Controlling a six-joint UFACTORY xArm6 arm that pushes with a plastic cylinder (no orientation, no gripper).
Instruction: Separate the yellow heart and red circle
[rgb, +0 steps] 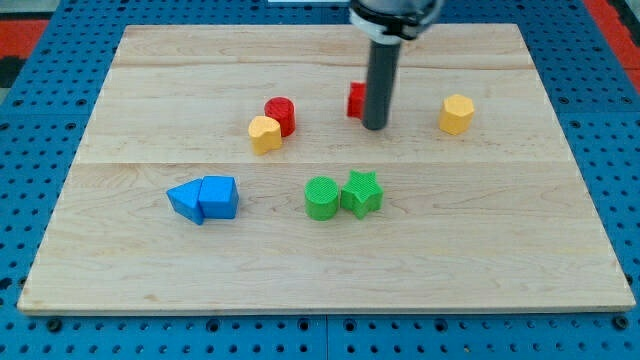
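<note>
The yellow heart (265, 133) sits left of the board's middle, touching the red circle (280, 115), which lies just up and to its right. My tip (374, 126) rests on the board well to the right of both, about a hand's width from the red circle. The rod hides most of a second red block (356, 100) directly behind it; its shape cannot be made out.
A yellow hexagon (456, 114) lies at the right. A green circle (322, 197) and green star (361, 193) touch below the middle. Two blue blocks (204, 199) touch at the lower left. The wooden board (320, 280) lies on a blue pegboard.
</note>
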